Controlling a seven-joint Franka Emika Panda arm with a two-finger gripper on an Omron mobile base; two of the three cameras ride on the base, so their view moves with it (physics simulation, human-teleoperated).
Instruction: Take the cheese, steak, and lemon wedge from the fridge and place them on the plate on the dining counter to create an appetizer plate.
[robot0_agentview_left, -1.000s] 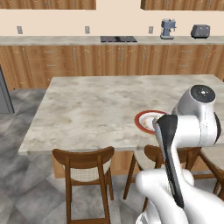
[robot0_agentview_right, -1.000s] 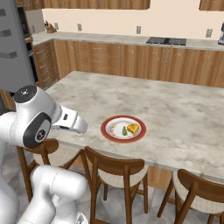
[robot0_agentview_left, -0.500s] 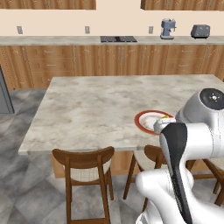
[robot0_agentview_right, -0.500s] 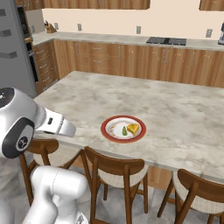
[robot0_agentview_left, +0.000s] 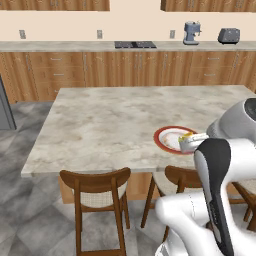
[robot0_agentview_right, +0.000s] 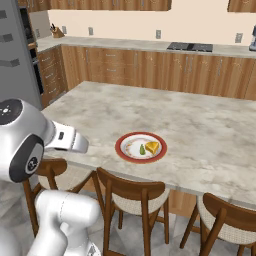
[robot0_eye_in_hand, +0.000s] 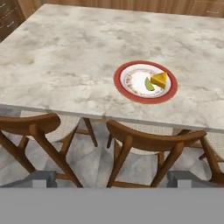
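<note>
plate: the plate sits on the dining tabletop, near its stool-side edge; red rim and white centre show plainly from the hand view
cheese: the cheese lies on the plate, toward one side of the white centre; this item looks done
lemon wedge: the lemon wedge lies on the plate, just beside the cheese, seemingly touching it; this item looks done too
steak: no dark lump shows on the plate; I judge the steak is what is left to fetch
progress: two of three foods placed, by my reading; a trip to the fridge and back remains
fridge: a tall grey slab at the left edge of the right base view may be the fridge; cut off by the frame, door and shelves not readable
end effector: the end effector is released, its two tips far apart at the bottom of the hand view, nothing between them; it hangs off the tabletop's edge above the wooden stools, apart from the plate
hidden: in the left base view the robot's own arm covers part of the plate, so the foods there are hard to tell apart; the end effector's height over the stools cannot be judged
</note>
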